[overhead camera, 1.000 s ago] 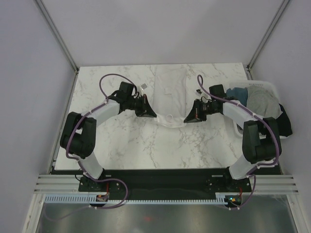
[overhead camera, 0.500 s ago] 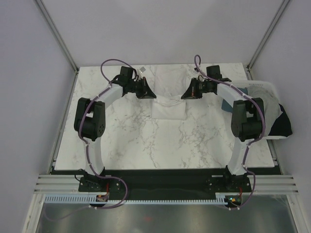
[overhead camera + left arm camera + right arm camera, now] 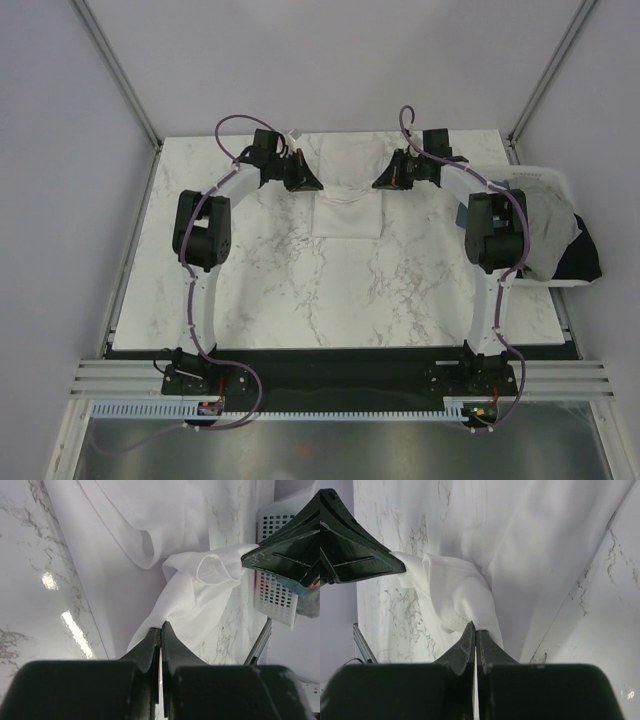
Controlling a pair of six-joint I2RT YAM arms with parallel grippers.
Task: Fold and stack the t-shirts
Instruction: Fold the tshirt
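the white t-shirt [image 3: 346, 215] lay at the far middle of the marble table [image 3: 250, 290], its long axis running near to far. the left gripper [image 3: 308, 184] and right gripper [image 3: 382, 183] were each pinched shut on a bunched edge of it, one on either side (neither arm nearer). the held edge spanned left to right, so the coming fold likely turned on laying it square across that axis.

White perforated plastic bin [image 3: 541, 173] at the marble tabletop's [image 3: 260, 290] right edge.
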